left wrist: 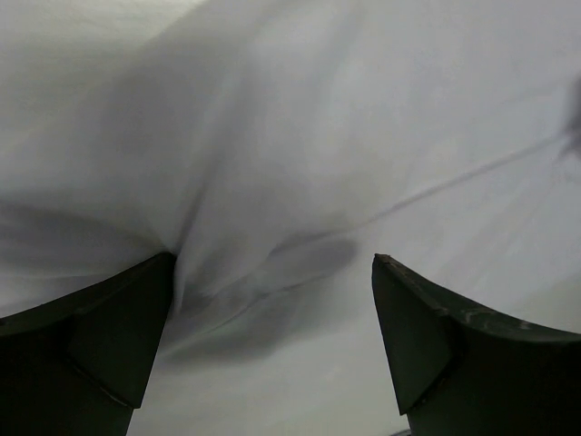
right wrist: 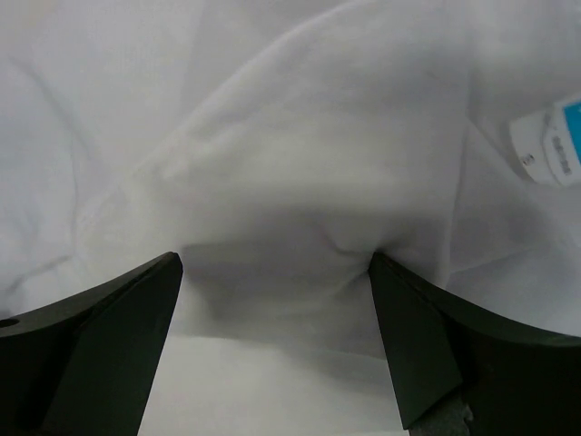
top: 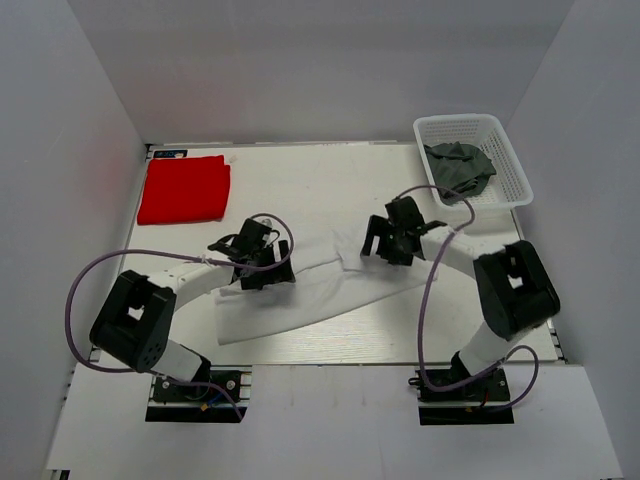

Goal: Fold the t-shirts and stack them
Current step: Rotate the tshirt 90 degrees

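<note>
Because both the left gripper (left wrist: 272,268) and the right gripper (right wrist: 277,263) stand with jaws spread wide over the white t-shirt (top: 300,300) at mid-table, I hold nothing yet. I judge that closing now may pinch one layer only, or that uneven pulls may drag the cloth crooked. The red t-shirt (top: 183,190) lies folded far left, well apart.

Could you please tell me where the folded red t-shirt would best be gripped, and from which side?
Probably its near right corner. The red t-shirt lies flat, folded into a rectangle at the table's far left, and that corner faces the left gripper, so coming low from the near right lets a finger slide under all its layers.
</note>
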`<state>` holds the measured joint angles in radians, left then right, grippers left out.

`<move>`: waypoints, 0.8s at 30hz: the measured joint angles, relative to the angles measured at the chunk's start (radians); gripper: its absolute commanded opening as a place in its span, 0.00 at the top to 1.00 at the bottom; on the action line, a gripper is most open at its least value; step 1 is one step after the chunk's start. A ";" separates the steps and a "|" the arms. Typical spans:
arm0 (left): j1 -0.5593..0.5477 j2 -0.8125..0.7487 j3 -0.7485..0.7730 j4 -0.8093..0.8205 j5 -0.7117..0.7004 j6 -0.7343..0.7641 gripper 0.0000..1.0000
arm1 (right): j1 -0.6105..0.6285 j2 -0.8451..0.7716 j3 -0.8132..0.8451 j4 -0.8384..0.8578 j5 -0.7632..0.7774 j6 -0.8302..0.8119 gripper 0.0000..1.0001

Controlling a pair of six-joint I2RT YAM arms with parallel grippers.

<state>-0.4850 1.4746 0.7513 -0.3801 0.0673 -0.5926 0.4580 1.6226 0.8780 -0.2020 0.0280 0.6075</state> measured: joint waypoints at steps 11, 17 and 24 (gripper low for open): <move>-0.264 -0.059 -0.045 -0.021 0.074 -0.185 0.00 | -0.026 0.562 0.729 -0.031 -0.003 -0.318 0.10; -0.390 -0.084 -0.013 -0.140 0.054 -0.198 0.00 | -0.010 0.844 1.194 -0.149 -0.092 -0.584 0.10; -0.401 -0.229 0.106 -0.251 -0.092 -0.198 0.00 | 0.039 0.849 1.202 -0.161 -0.108 -0.822 0.10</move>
<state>-0.8856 1.2461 0.8570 -0.6315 -0.0250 -0.7906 0.4973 2.4714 2.0804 -0.3634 -0.0795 -0.2142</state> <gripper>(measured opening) 0.995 0.905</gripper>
